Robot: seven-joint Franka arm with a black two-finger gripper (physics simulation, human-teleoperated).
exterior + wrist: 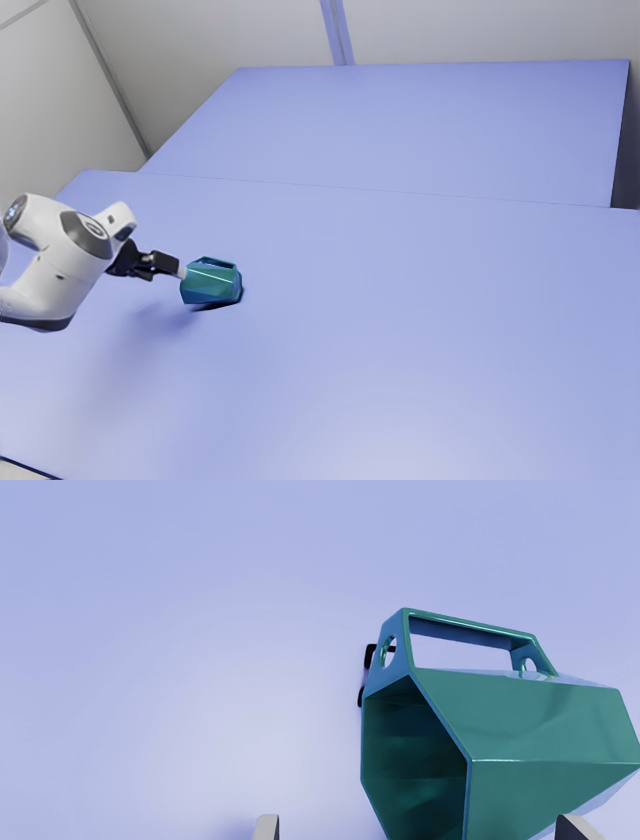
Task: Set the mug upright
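Observation:
In the exterior view the gripper [180, 270] is beside the teal mug [210, 283], its tips close to the mug's end that faces the arm. The faceted mug lies on its side on the blue table [400, 300]. In the wrist view the mug [535, 715] shows its dark open mouth and its handle with round holes. The gripper [417, 827] stands open there, fingertips wide apart, with part of the mug between and beyond them. Whether a finger touches the mug, I cannot tell.
A second blue surface [400, 120] adjoins the table at the back, with pale walls [220, 35] behind it. The mug's shadow falls on the table beneath it.

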